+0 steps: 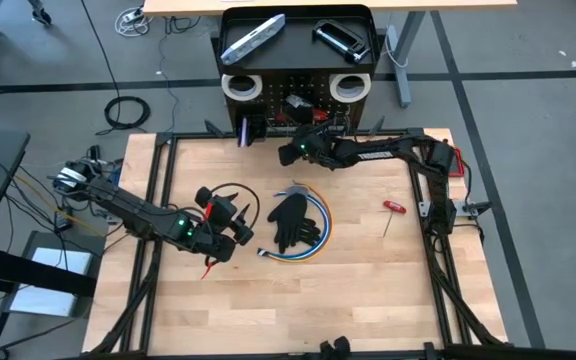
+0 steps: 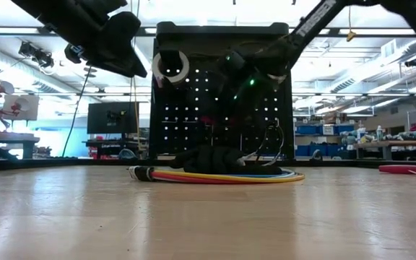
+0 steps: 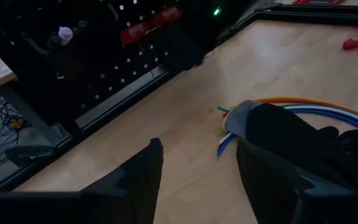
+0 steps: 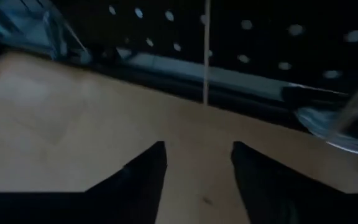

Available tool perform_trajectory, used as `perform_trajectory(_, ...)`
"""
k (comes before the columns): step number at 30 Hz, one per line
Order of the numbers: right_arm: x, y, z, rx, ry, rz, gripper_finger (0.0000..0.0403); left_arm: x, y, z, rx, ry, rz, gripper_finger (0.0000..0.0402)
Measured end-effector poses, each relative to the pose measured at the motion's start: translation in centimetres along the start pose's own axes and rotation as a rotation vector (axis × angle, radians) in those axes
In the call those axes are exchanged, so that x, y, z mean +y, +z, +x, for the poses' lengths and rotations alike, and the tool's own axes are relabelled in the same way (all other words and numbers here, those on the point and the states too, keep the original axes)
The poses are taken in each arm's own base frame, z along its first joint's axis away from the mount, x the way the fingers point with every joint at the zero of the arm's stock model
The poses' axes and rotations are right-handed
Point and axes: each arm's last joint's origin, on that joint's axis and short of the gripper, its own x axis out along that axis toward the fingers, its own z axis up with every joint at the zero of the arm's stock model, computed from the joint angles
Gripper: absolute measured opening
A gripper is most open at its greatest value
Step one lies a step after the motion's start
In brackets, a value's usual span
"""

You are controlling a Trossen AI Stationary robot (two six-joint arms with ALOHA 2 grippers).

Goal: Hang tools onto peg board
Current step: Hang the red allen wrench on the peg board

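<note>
Pegboard point(image 1: 298, 95) stands at the top centre of the high view, just past the far edge of the tabletop point(image 1: 368, 290). Its shallow tray carries a silver-grey flat bar point(image 1: 253, 38) and a black clamp point(image 1: 340, 40), and two white tape rolls point(image 1: 240, 86) hang on its face, with a purple-handled tool point(image 1: 243, 128) low at its left.

The right gripper point(image 1: 290, 152) sits close against the board's lower front, centre of the frame. In its wrist view both dark fingers point(image 4: 143, 180) are spread with only bare wood between them, pinching nothing.

The left gripper point(image 1: 238, 222) hovers in the lower-left middle of the high view; its fingers point(image 3: 135, 183) are spread too and hold nothing.

Still on the tabletop are a coil of coloured cable point(image 1: 303, 235) with a black glove point(image 1: 293, 220) over it, centre frame, and a small red-handled tool point(image 1: 394, 207) at right of centre, its thin shaft running down and left from the handle.

That red tool lies well apart from the right gripper, below and to its right, and much farther from the left one. The coil lies just right of the left gripper, which is the nearer to it. I judge the red tool falls to the right arm, closing across the handle's short width.
</note>
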Motion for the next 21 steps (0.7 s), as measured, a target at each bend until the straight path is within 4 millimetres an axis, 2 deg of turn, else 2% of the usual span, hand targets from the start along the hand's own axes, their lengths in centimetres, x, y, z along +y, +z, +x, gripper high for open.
perform_trajectory(5,0.7,1.0,-4.1,0.046,-0.024,-0.135,0.0228,0.1,0.0,-0.1,0.013,-0.01,0.012,0.0211)
perform_trajectory(10,1.8,0.9,-8.8,0.052,-0.088,-0.261,0.0233,0.5,0.4,-0.4,0.01,-0.027,0.01,0.0211)
perform_trajectory(13,2.2,0.6,-10.7,0.07,-0.09,-0.303,0.0229,0.8,0.7,-0.6,0.005,-0.033,-0.002,0.0211)
perform_trajectory(17,2.8,-0.7,-12.3,0.124,-0.098,-0.394,0.0225,0.9,0.9,-0.7,0.01,-0.049,-0.008,0.0211)
perform_trajectory(21,4.0,-3.0,-14.2,0.146,-0.09,-0.507,0.0221,0.9,0.8,-0.7,0.021,-0.063,-0.008,0.0211)
